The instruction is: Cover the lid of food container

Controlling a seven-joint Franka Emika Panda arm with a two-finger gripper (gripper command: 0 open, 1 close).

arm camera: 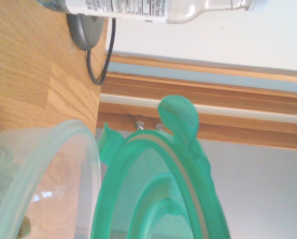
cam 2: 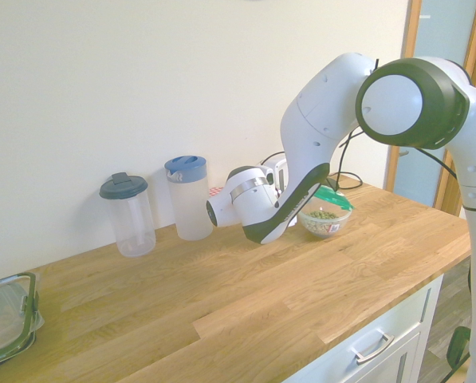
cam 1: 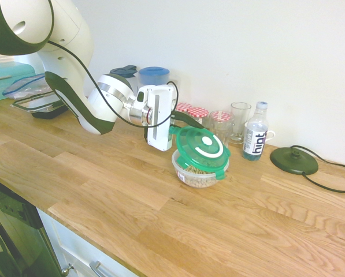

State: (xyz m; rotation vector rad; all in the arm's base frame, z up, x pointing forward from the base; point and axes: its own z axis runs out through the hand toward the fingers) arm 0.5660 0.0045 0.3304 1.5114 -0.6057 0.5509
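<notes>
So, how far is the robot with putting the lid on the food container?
Done: the tool has the green lid gripped by its edge and carried over the food container. In hand: the lid sits tilted above the bowl; in the wrist view a gap shows between lid and rim. Left: lower it flat, press it on, then let go.

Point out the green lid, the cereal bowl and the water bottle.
Green lid (cam 1: pixel 202 146), first exterior view, top face.
Cereal bowl (cam 1: pixel 196 175), first exterior view, clear side wall.
Water bottle (cam 1: pixel 255 138), first exterior view, label.
</notes>
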